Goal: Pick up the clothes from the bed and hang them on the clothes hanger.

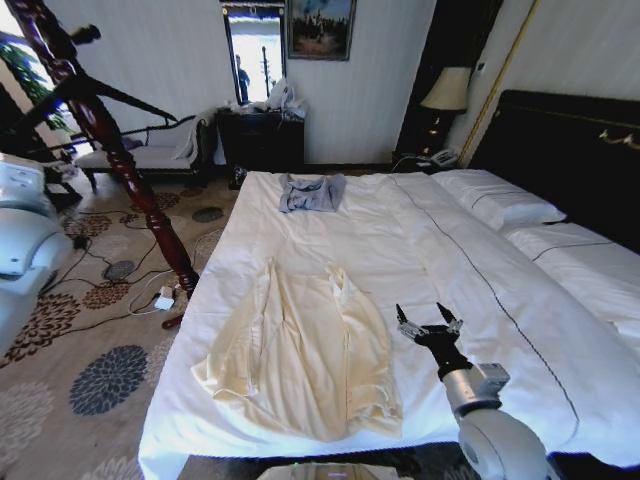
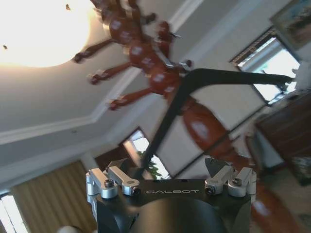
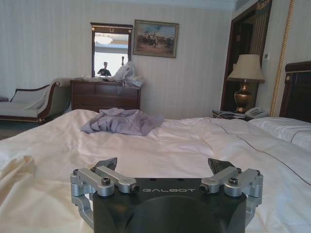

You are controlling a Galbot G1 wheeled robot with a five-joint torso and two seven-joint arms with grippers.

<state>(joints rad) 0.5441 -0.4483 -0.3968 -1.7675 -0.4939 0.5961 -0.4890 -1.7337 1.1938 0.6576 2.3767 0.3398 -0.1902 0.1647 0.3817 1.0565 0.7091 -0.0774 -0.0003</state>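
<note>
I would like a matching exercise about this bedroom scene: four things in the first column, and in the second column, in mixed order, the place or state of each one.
Column one:
1. cream top
2. grey-blue garment
3. right gripper
4. dark hanger

Column two:
A. crumpled at the far end of the bed
B. open, over the white sheet, beside the cream top
C. against the reddish wooden post, seen from the left gripper
D. spread on the near part of the bed

Pairs: 1-D, 2-A, 3-B, 4-C
</note>
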